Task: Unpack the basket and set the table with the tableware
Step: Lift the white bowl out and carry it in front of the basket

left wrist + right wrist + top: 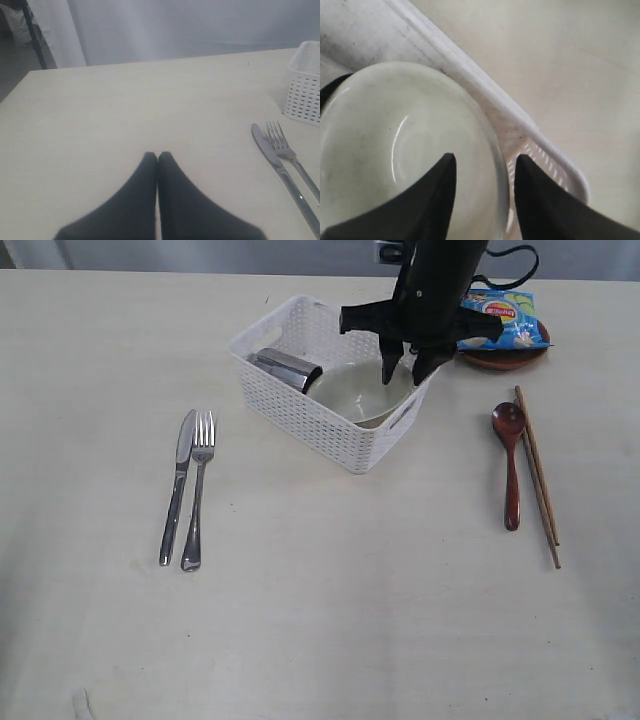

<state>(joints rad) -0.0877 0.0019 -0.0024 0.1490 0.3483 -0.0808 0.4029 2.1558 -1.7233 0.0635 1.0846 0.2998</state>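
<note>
Spanning the whole scene, table (330,640): pale cream top, everything else stands on it.
basket (300,420): white lattice box at the far middle of the table, set at an angle, with the bowl (350,395) and cup (285,368) inside.
right gripper (406,378): lowered into the basket's right end with jaws apart astride the bowl's rim. One finger is inside the bowl, the other between bowl and basket wall. Nothing is clamped.
left gripper (158,155): fingers pressed tip to tip, nothing between them, over bare table near the knife (270,152) and fork (281,145).
bowl: pale cream, mouth up, in the basket's right half.
chip bag (505,320): blue, behind the basket's right corner, lying on the plate (505,362).
plate: brown, round, only its near edge shows.
cup: steel, on its side, just beside the bowl.
chopsticks (537,475): brown pair, right of the basket, just beside the spoon (511,470).
knife, fork: side by side, left of the basket.
spoon: dark red-brown, bowl end pointing away.
</note>
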